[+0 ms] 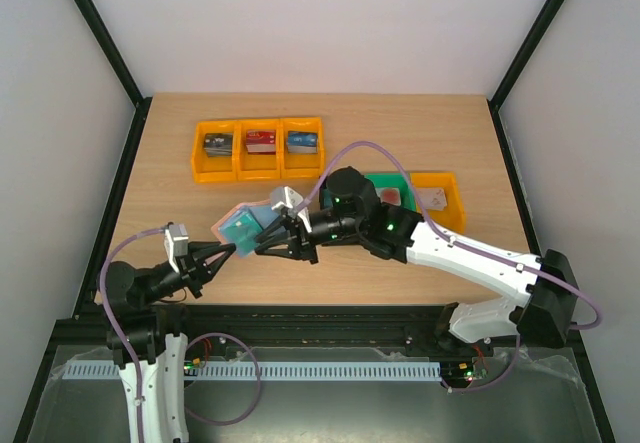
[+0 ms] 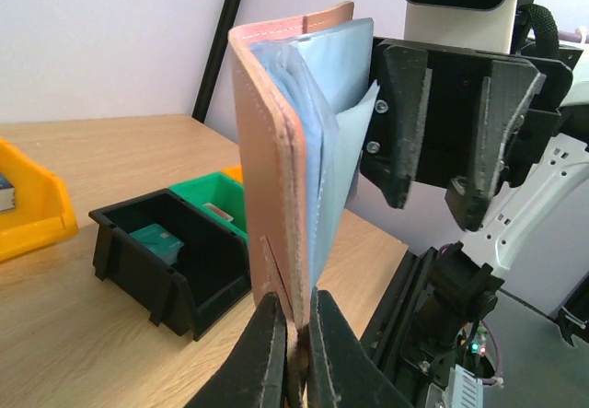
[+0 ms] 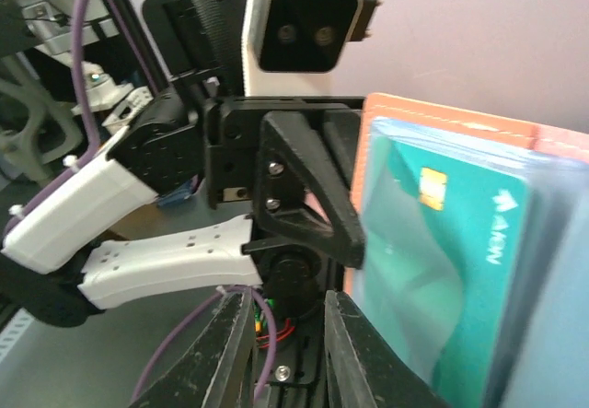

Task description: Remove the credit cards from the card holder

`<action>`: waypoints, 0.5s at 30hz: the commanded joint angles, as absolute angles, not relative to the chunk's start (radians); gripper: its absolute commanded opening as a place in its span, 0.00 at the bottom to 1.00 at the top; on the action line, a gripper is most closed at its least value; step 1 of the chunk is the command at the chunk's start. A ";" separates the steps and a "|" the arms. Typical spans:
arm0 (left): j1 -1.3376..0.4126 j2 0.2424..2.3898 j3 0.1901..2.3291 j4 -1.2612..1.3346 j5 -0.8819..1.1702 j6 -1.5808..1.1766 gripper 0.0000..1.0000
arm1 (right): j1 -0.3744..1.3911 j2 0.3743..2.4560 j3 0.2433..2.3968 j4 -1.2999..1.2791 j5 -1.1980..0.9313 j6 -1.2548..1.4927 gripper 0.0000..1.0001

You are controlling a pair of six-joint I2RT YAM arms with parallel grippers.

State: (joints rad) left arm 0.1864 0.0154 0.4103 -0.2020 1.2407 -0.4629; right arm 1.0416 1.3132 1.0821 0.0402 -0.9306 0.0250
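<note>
- Your left fingers (image 2: 271, 353) are pinched shut on the bottom edge of the holder (image 2: 267, 150). They carry it upright in the air over the near worktop (image 1: 400, 123), spread open toward the right arm.
- So the first part looks done: the holder is lifted, opened and presented.
- A teal card (image 3: 442, 242) sits deep in one of the pale blue pockets. None of it is drawn out.
- Whether more cards lie behind it, you cannot tell from these views.
- Your right fingers (image 3: 225, 357) stand apart with nothing between them, just beside the holder's open side. They do not appear to touch the card.
- What is left, by my reading, is the task proper: get those fingers onto the teal card's free edge, close, and slide it out, then do the same for any others.
- Farther back, the black bin (image 2: 138, 242) holds a small teal thing. It may be a card already removed, but it is too small to tell.
</note>
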 commanded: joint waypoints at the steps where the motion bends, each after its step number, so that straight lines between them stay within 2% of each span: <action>1: 0.191 0.000 0.425 -0.158 1.250 -0.461 0.02 | 1.054 1.270 1.056 0.111 -0.824 0.052 0.22; 7: 0.192 -0.002 0.421 -0.147 1.229 -0.475 0.02 | 1.052 1.200 1.010 0.111 -0.701 0.059 0.23; 10: 0.191 -0.002 0.419 -0.139 1.226 -0.481 0.02 | 1.052 1.188 1.006 0.104 -0.582 0.090 0.19; 15: 0.191 -0.003 0.423 -0.137 1.193 -0.508 0.02 | 1.051 1.178 1.027 0.032 -0.474 0.108 0.17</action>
